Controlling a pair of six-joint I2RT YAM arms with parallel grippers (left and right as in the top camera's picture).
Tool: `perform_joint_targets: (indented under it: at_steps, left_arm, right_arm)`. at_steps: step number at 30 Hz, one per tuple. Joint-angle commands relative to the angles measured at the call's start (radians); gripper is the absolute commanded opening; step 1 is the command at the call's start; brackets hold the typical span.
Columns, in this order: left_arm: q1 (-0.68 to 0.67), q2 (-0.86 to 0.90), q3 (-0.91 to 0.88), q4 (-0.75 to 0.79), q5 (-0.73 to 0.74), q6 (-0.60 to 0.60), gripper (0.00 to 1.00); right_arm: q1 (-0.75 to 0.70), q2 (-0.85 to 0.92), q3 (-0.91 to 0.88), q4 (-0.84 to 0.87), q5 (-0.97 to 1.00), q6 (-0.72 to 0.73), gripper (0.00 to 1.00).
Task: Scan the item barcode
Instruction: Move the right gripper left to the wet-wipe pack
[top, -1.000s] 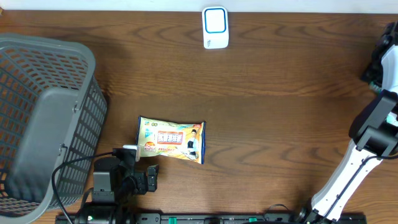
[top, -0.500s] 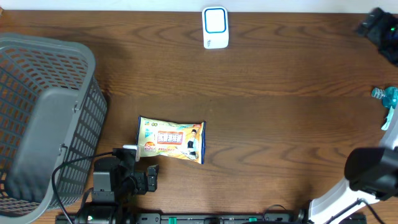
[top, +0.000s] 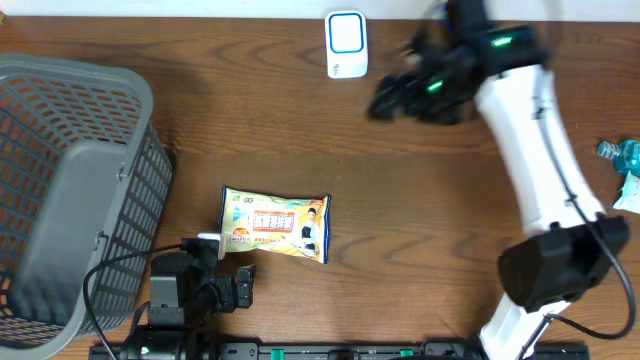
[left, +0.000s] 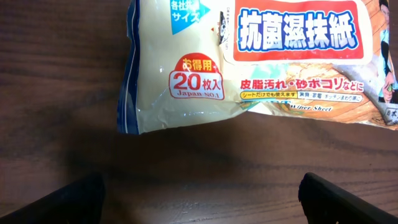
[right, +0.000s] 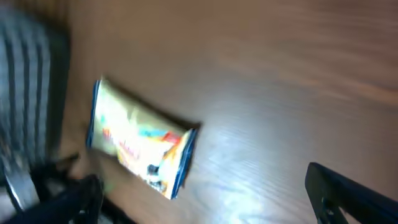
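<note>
**Right arm swings in over the far side of the table**

Since a second ago the right arm (top: 535, 140) has swept in from the right edge. Its dark head now hangs over the far middle of the table (top: 420, 200). It is near the white scanner (top: 346, 44) with the blue ring, on the scanner's right and not touching it. The packet, the basket and the left arm lie where they did.

The packet of wipes (top: 277, 224) lies flat on the wood with its printed face up. It is on the near middle of the table, to the right of the grey basket (top: 70, 190) and well apart from the scanner.

The left gripper (left: 200, 198) sits low at the near edge, just short of the packet's near left corner. Its fingers (left: 59, 202) are spread wide with only bare wood between them.

The right wrist view is blurred, but the right gripper (right: 202, 177) shows its fingers (right: 348, 193) set far apart and holding nothing. The packet lies well beyond them.

A teal and white thing (top: 622, 160) lies at the right edge, partly cut off. I cannot tell what it is.
</note>
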Motion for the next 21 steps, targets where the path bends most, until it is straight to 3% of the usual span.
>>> perform_joint_targets:
  at_steps: [1,11,21]
  left_arm:
    - [0.002,-0.003,0.005,0.0,0.009,0.006,0.99]
    - [0.002,-0.003,0.005,0.0,0.009,0.006,0.99]
    - [0.002,-0.003,0.005,0.0,0.009,0.006,0.99]
  right_arm:
    - [0.112,0.01,-0.138,0.08,-0.127,-0.251,0.99]
    - [0.372,0.012,-0.447,0.49,-0.087,-0.587,0.99]
    - [0.471,0.056,-0.573,0.702,-0.003,-0.573,0.99]
